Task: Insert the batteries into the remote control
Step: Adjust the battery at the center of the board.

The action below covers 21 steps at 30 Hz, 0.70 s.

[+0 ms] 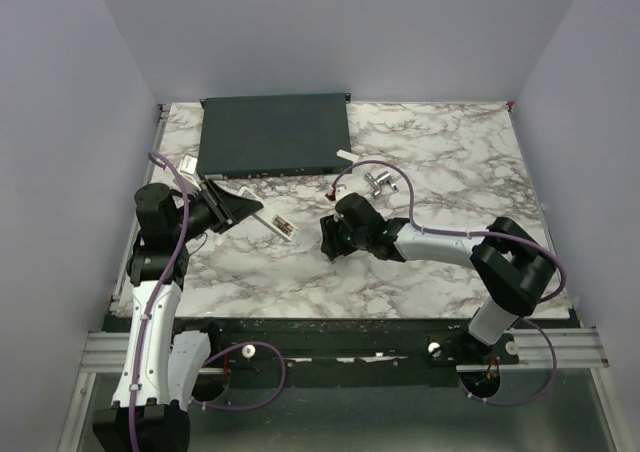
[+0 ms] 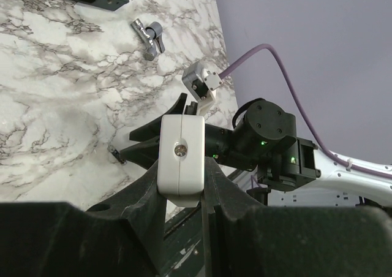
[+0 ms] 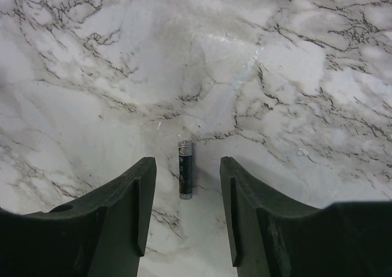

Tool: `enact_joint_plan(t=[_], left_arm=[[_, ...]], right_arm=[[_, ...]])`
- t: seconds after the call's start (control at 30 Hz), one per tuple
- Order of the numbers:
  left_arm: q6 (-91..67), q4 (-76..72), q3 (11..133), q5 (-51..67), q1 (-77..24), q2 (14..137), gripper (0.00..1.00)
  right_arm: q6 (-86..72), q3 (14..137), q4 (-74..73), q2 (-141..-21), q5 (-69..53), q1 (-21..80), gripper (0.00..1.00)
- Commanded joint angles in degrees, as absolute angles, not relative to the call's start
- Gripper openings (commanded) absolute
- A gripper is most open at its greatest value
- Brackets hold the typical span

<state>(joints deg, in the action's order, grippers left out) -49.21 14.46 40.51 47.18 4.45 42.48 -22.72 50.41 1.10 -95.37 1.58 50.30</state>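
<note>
Battery [image 3: 185, 170] lies at lower centre, long axis up-down the frame, between the right gripper's [image 3: 186, 164] parted, empty jaws. Left gripper [image 1: 238, 206] clamps the remote control [image 1: 278, 224], pointing lower right.

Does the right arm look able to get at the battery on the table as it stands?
Probably yes: the battery lies flat on the marble table, lengthwise between the parted fingers of the right pincer, with nothing lying in between.
</note>
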Motion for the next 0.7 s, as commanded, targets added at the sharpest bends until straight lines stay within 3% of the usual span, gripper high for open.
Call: enact_joint_plan(t=[0.0, 0.67], left_arm=[[-48.1, 14.47, 40.74, 47.44, 4.92, 41.85, 0.0], [-47.79, 14.7, 39.78, 47.54, 5.09, 40.89, 0.0]], right_arm=[[-19.11, 54.75, -5.52, -97.39, 1.64, 51.32, 0.52], [-19.01, 64.38, -15.6, -106.29, 9.17, 54.92, 0.38]])
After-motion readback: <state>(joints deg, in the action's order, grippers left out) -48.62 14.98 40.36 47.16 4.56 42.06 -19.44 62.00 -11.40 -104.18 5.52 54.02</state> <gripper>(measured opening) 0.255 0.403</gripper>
